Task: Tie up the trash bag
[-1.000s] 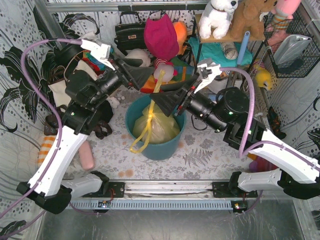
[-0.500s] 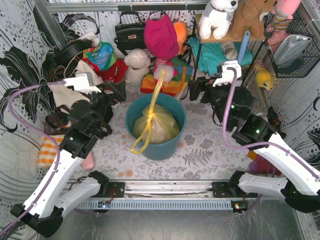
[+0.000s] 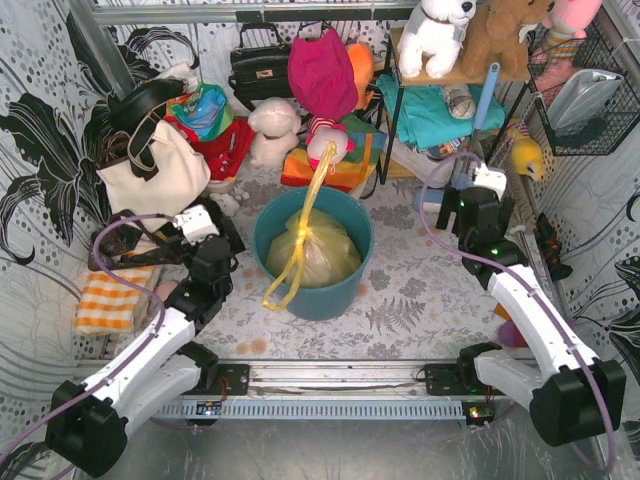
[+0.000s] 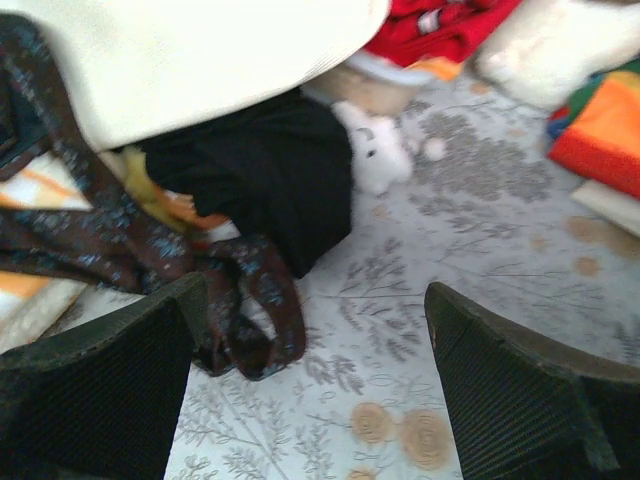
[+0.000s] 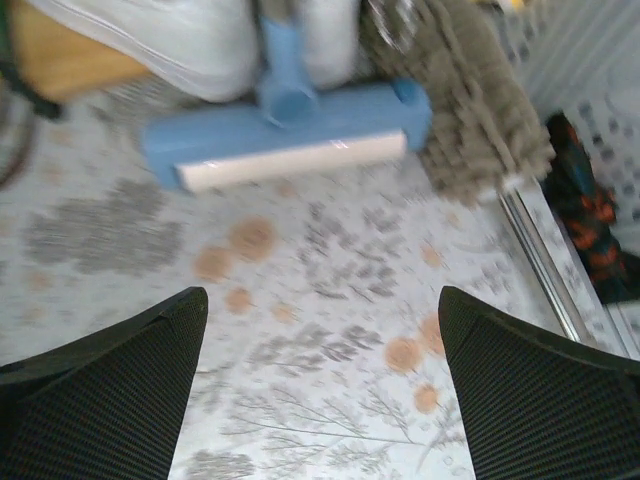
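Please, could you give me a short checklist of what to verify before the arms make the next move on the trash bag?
1. Left gripper open, holding nothing: ok.
2. Right gripper open, holding nothing: ok.
3. Both grippers apart from the trash bag: ok.
4. The trash bag sits inside the teal bin: ok.
5. Its neck is gathered above the contents: ok.
6. Knot pulled tight: cannot tell.

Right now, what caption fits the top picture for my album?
Yellow trash bag in teal bin; left claw and right claw open, apart from it.
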Tool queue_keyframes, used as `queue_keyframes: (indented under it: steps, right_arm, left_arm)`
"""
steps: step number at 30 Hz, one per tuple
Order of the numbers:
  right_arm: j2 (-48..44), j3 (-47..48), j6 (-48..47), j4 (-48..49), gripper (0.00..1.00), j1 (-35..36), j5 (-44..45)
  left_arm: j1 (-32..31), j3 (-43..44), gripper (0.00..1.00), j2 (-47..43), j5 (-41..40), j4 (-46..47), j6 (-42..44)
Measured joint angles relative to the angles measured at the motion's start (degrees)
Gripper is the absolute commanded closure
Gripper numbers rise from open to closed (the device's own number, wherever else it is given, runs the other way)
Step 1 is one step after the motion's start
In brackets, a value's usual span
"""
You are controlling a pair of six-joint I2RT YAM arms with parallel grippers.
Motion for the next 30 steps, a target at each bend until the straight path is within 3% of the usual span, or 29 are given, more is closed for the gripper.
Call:
queue_keyframes:
  steps: [3,8,17,23,30]
  right_arm:
    - [0.0,-7.26,0.37,3.3,0.03,-5.55,-0.7]
    - [1.07,-18.18,-0.44,12.52,0.03,-8.26,0.26]
    - [8.94,-35.71,-7.43,43.89,0.03,-8.74,3.93]
    - [15.87,-38.58,-9.44,61.96,0.03,-9.11,0.15]
    - [25.18,-38.58,-13.03,76.96,0.03,-9.7,-3.96]
  left_arm:
    - [1.07,-4.7,0.02,-0.04,-2.14,3.48,0.04]
    - [3.21,-11.32,0.02,2.34,-2.93,13.81,1.62]
    - [5.11,-19.58,0.02,15.45,2.93,35.39,7.54]
    - [5.75,-19.12,0.02,23.98,9.73,50.36,12.35]
    - [7.52,-16.83,0.02,32.41,18.21,58.01,17.84]
